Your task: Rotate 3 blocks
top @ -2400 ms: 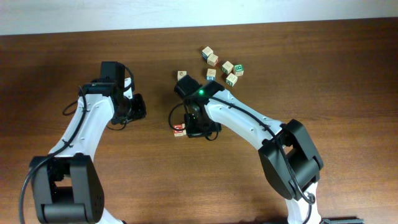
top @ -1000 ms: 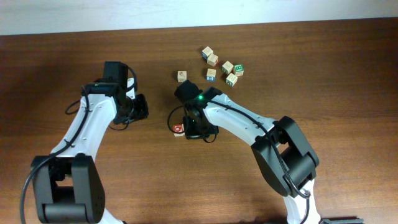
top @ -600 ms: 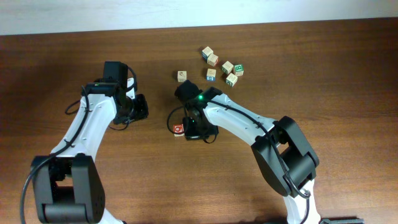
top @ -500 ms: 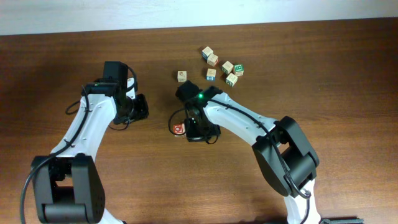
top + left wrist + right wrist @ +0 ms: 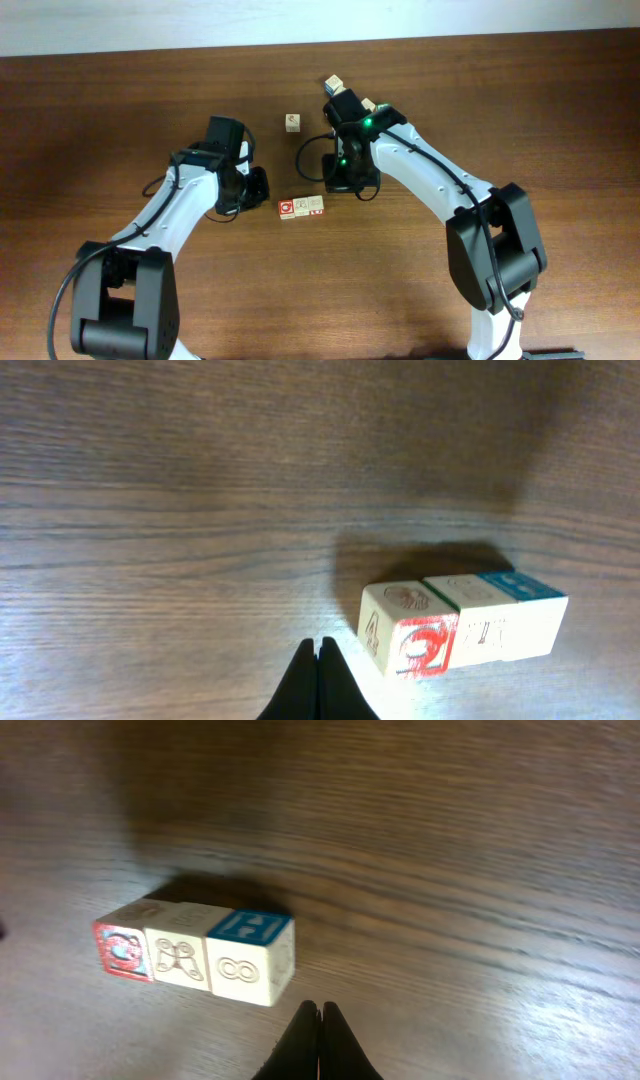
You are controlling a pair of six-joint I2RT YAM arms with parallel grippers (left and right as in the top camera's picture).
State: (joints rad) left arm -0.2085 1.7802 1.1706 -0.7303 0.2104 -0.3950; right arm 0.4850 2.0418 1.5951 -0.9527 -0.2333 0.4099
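Wooden blocks, square-edged, touching in row, left hand, right hand closed empty.

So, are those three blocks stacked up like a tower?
No, the three blocks lie side by side in one touching row on the table.

three blocks in a touching row on table, lone cube behind

The wooden table carries three blocks in a touching row (one lone cube apart).
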